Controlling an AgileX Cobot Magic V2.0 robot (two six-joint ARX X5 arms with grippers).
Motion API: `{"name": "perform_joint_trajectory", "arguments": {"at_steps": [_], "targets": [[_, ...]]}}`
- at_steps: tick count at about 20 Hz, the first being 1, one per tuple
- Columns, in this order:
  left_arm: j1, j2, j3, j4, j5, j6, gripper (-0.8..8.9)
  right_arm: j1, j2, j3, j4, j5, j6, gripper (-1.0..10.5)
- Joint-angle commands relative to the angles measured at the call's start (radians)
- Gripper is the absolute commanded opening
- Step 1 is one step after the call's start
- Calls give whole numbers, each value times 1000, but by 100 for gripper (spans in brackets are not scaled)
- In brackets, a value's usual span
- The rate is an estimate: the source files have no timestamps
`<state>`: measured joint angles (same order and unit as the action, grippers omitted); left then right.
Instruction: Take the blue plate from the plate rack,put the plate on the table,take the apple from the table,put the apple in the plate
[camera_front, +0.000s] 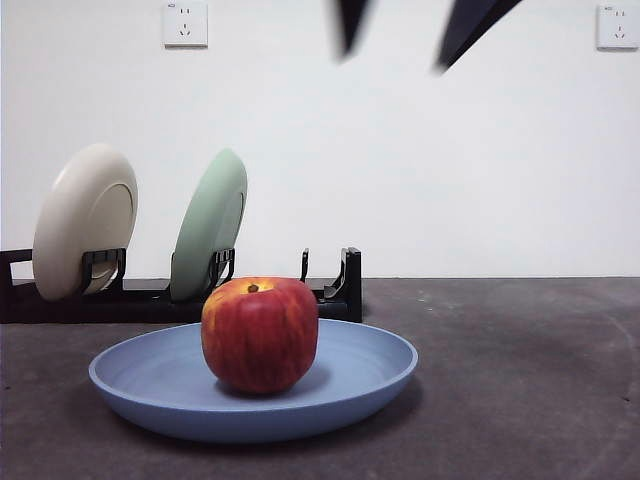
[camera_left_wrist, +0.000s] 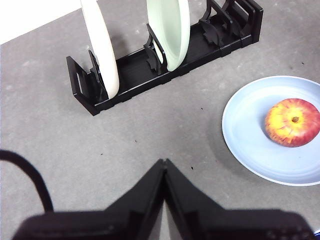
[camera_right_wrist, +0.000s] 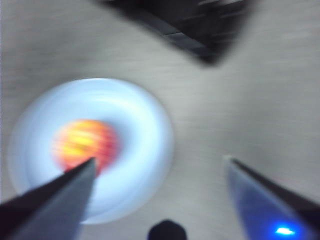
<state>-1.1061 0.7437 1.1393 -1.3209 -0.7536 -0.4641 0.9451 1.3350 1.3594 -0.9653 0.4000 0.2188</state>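
Apple (camera_front: 260, 334): seated in the blue plate (camera_front: 372, 368) on the table (camera_front: 520, 380), below the right pincer (camera_right_wrist: 160, 165), spread wide, empty. Left pincer (camera_left_wrist: 164, 164): closed, empty, well apart.

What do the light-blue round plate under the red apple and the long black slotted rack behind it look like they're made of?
The light-blue round plate looks like matte plastic or a fibre composite: even colour, soft dull sheen, no glaze glare. It could also be unglazed ceramic. The long black slotted rack looks like moulded plastic: uniform black, thin squared uprights, faint satin shine. The red apple has a smooth, slightly glossy skin.
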Motion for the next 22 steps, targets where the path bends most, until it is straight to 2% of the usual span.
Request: {"name": "perform_joint_trajectory", "arguments": {"at_steps": [1,2,6,11,14,18,19,22], "targets": [[3,10,0,3,-6,11,-4,3,-101,-1,-81,137,-9,92],[3,19,0,3,-6,11,-4,3,-146,-1,-111,192,-6,34],[3,55,0,3,-6,11,-4,3,-249,-1,-105,350,74,32],[3,112,0,3,-6,11,-4,3,-272,0,-118,367,74,31],[45,137,0,3,-5,11,-4,3,-272,0,-119,367,74,31],[190,132,0,32,5,12,-4,3,-272,-1,-132,367,74,31],[248,121,0,65,-12,42,-4,3,-272,0,-139,367,74,32],[441,68,-27,285,-12,70,-4,3,-272,0,-143,367,74,31]]}}
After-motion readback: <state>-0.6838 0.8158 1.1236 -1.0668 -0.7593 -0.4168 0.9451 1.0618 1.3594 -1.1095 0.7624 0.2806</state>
